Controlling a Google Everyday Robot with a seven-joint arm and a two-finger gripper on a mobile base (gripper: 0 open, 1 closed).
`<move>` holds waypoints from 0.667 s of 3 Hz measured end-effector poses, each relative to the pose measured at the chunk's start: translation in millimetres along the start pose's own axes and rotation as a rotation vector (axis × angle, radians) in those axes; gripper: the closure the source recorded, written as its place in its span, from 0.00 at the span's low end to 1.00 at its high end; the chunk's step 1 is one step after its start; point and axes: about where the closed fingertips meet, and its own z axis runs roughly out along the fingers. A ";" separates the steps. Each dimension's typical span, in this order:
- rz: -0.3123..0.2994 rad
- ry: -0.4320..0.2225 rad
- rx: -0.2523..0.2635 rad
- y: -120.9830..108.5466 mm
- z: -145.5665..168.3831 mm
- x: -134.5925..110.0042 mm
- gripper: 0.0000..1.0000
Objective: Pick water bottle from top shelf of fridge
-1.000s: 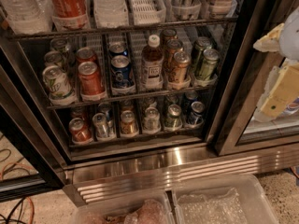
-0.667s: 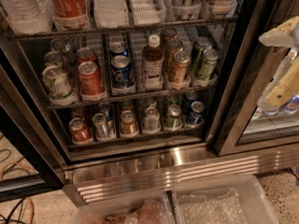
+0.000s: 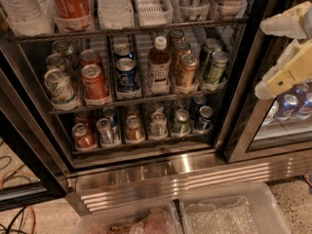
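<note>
The jaws of your gripper (image 3: 262,57) stand apart, nothing between them, out past the right edge of the worktop (image 3: 146,29), the top wire shelf. Your water bottle (image 3: 22,6) stands at that worktop's left edge, well apart from the jaws.

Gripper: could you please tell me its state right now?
Cream two-finger gripper: open, empty, at the right edge, far from the clear ribbed water bottle.
</note>
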 end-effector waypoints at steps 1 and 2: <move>-0.013 0.000 0.008 1.6 -2.0 1.4 0.00; -0.040 -0.027 0.016 6.4 5.9 -13.6 0.00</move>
